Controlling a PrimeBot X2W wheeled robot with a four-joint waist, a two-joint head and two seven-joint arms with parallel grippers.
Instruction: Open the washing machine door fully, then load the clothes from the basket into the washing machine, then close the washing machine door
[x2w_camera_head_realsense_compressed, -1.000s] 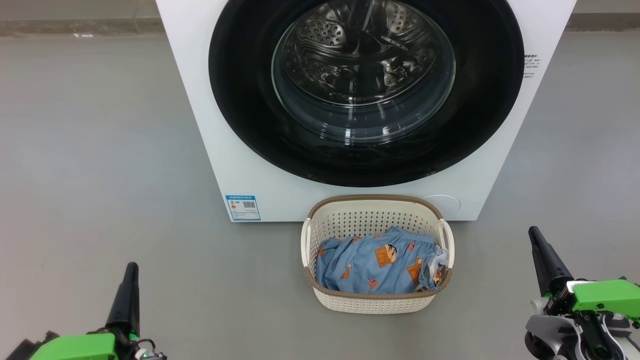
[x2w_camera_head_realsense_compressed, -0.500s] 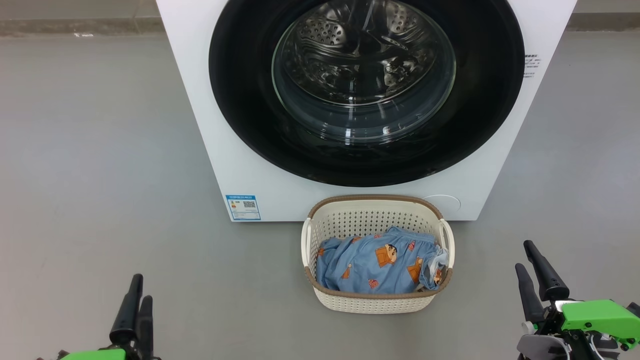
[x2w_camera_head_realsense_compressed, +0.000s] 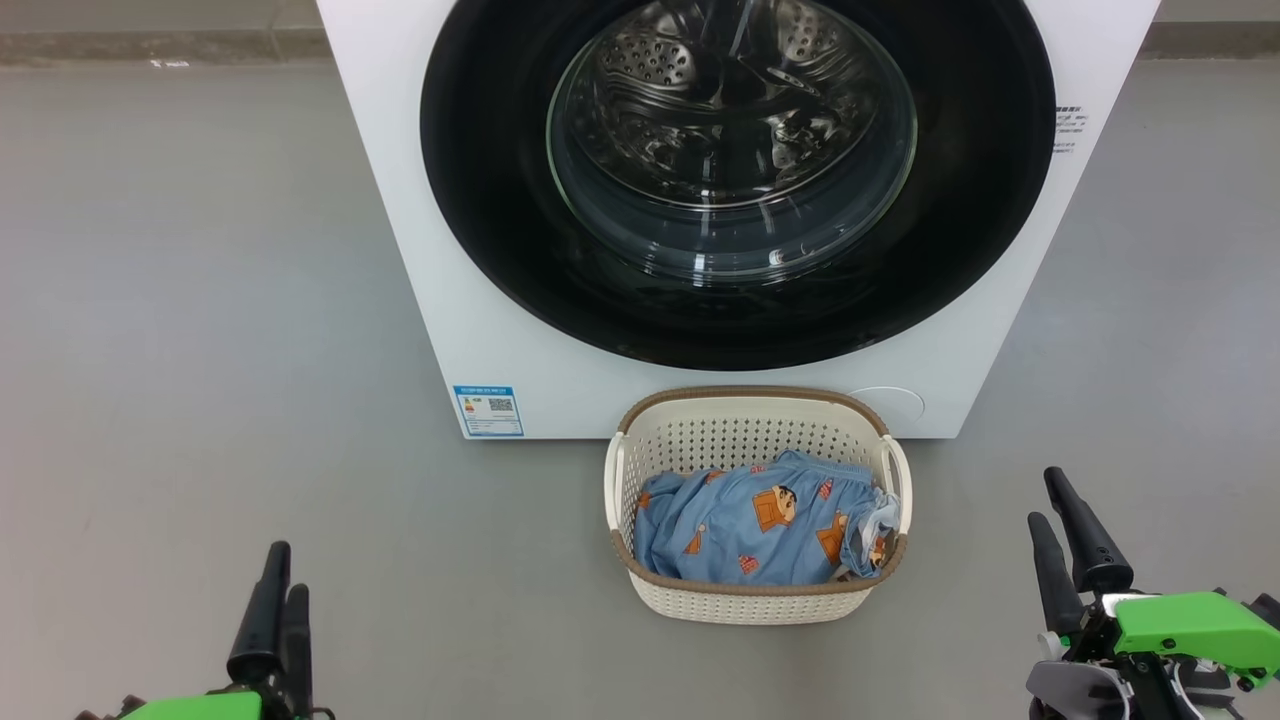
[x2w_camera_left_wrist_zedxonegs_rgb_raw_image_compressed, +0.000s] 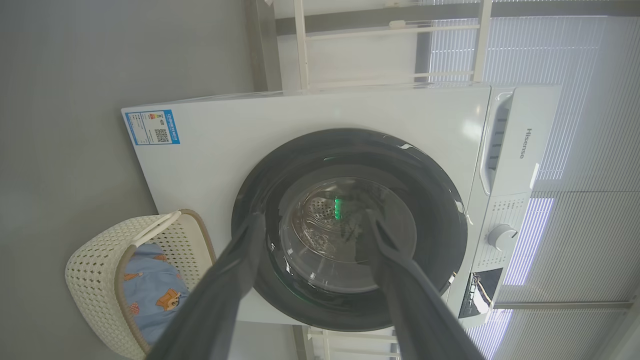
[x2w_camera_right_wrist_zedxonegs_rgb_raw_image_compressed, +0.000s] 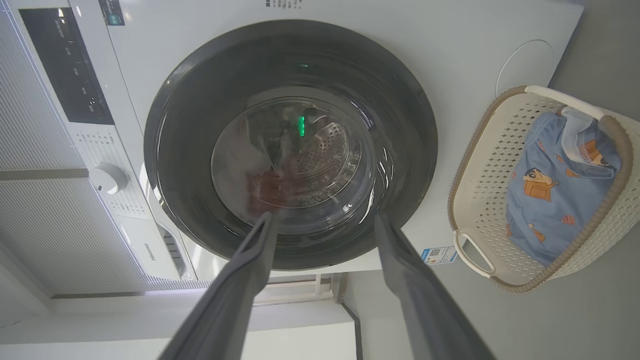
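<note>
Grey floor (x2w_camera_head_realsense_compressed: 180, 300): wide bare stretches either side of washing machine (x2w_camera_head_realsense_compressed: 410, 220), and between it and me. White boxy machine ahead, lower front edge meeting floor. Washing machine door (x2w_camera_head_realsense_compressed: 470, 150) slightly ajar; glossy black rim around bulging clear glass, steel drum (x2w_camera_head_realsense_compressed: 680, 60) behind. Basket (x2w_camera_head_realsense_compressed: 750, 395), cream, perforated, brown rim, on floor just before machine, below door. Clothes (x2w_camera_head_realsense_compressed: 740, 520) inside: light blue, orange-brown figures. My left gripper (x2w_camera_head_realsense_compressed: 288, 570) low left, right gripper (x2w_camera_head_realsense_compressed: 1044, 495) low right; both spread, empty, well apart from basket.
</note>
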